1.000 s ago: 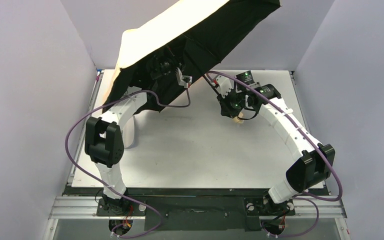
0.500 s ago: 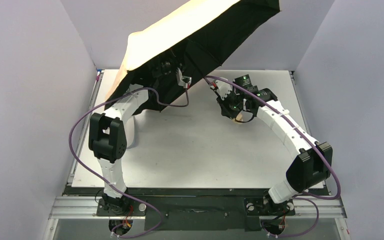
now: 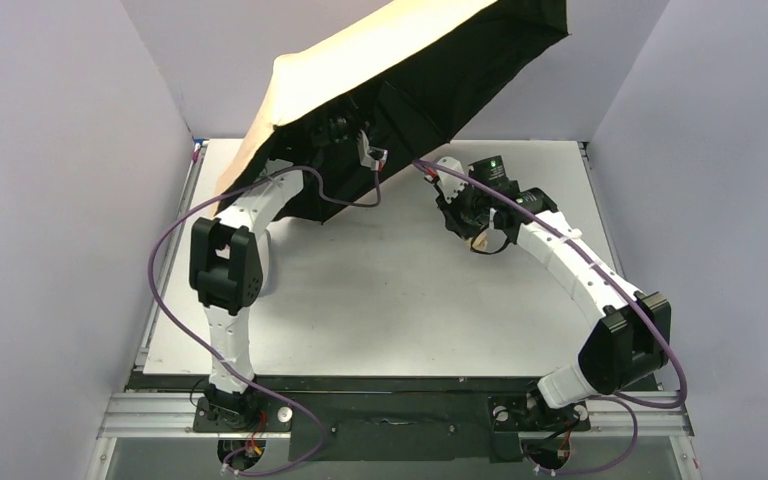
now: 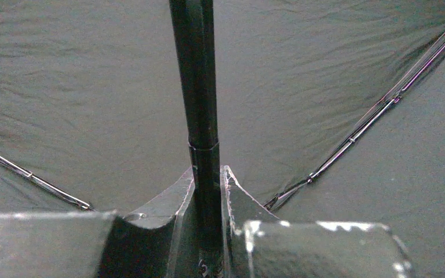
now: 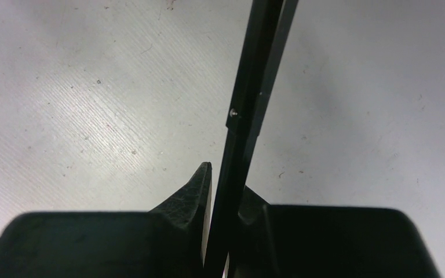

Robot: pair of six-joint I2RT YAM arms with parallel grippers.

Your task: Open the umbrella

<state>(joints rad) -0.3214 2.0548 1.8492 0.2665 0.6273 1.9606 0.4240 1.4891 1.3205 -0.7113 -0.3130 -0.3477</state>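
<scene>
Over the last second the umbrella (image 3: 380, 60) canopy has shifted slightly right, and the left arm has swung its elbow inward to follow. The canopy is spread, tan side up, tilted over the far left of the counter (image 3: 390, 300), with the ribs (image 4: 347, 139) extended; opening is judged essentially complete.

The left arm reaches up under the canopy. The left end effector (image 4: 208, 174) is clamped on the upper shaft (image 4: 200, 87), fingers nearly together. The right arm bends in from the right; the right end effector (image 5: 226, 179) is closed narrowly on the lower shaft, above the counter.
</scene>
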